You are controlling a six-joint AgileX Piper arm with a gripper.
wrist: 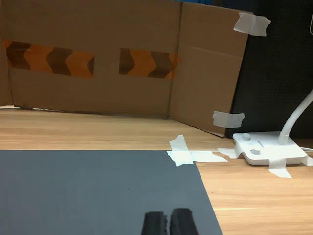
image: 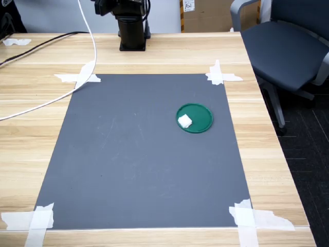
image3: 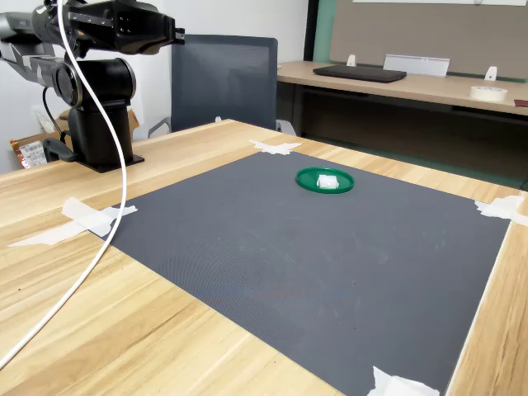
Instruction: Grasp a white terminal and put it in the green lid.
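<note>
**Terminal seen resting in the lid, arm folded back at its base**

The white terminal (image: 185, 121) is found inside the green lid (image: 201, 125), lying on the lid's floor toward the rim on the first exterior view's left, and the same is confirmed in the second exterior view, where the pale block sits within the green disc. The lid itself is set flat on the dark mat (image: 128, 164), toward the mat's far corner on the first exterior view's right, presumably so that a low, stable target is offered for a drop from above.

The arm (image3: 91, 91) is seen gathered up over its base, well apart from the lid, at the far edge of the bench (image: 31, 139) beyond the mat. The tool (wrist: 167, 223) is shown only at the edge of the wrist view: two dark fingertips (wrist: 155, 223) are pressed together, nothing is pinched between them, and only mat is seen beneath. The camera is pointed out across the mat corner toward a cardboard wall (wrist: 98, 58) and a white lamp base (wrist: 264, 149), which fits a raised, retracted pose.

The mat is taped to the bench at its corners with white tape strips (image: 221, 76), evidently so that it cannot slide. A white cable (image3: 115, 181) is draped from the arm across the bench beside the mat.

The placing is judged done: block in lid, tool empty and well clear
</note>
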